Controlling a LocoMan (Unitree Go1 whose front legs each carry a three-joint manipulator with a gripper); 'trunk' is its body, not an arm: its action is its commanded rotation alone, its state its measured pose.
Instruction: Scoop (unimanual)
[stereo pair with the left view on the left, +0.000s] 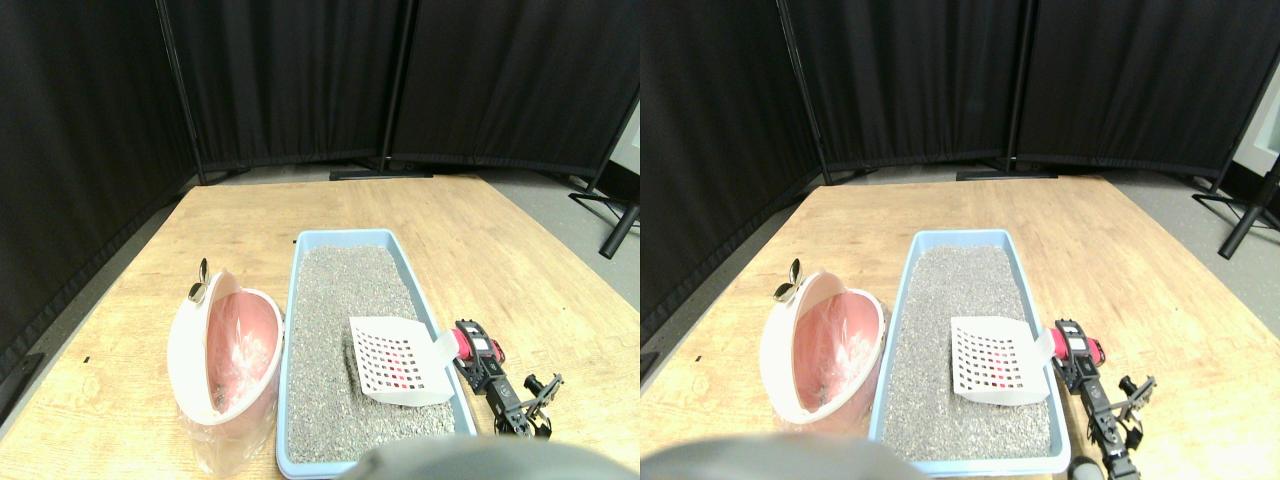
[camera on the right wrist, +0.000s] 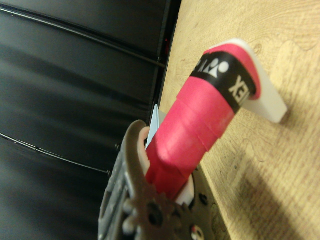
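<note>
Leftmost on the wooden tabletop (stereo pair with the left view on the left: 480, 215) stands a pink-and-white bin (stereo pair with the left view on the left: 222, 348), tipped so its open mouth faces the tray; a clear plastic liner (stereo pair with the left view on the left: 228, 445) spills out under it. Just beside it, touching or nearly so, sits the light blue litter tray (stereo pair with the left view on the left: 292, 300), filled with grey litter (stereo pair with the left view on the left: 335, 330). Over the tray's right-hand part lies the white slotted scoop (stereo pair with the left view on the left: 398, 360), its perforated blade resting on the litter and its far corner reaching over the tray's right rim. From that corner the scoop's handle, wrapped in pink tape (camera on the right wrist: 192, 135) with a black band near its end, runs out to the right gripper (stereo pair with the left view on the left: 470, 352). In the wrist view the wrapped handle passes through the dark jaw frame, and the jaws are closed around it, so the scoop is gripped. Further right the manipulator arm (stereo pair with the left view on the left: 515, 400) rises from the lower right corner. Black curtain panels (stereo pair with the left view on the left: 300, 70) close off the back.
</note>
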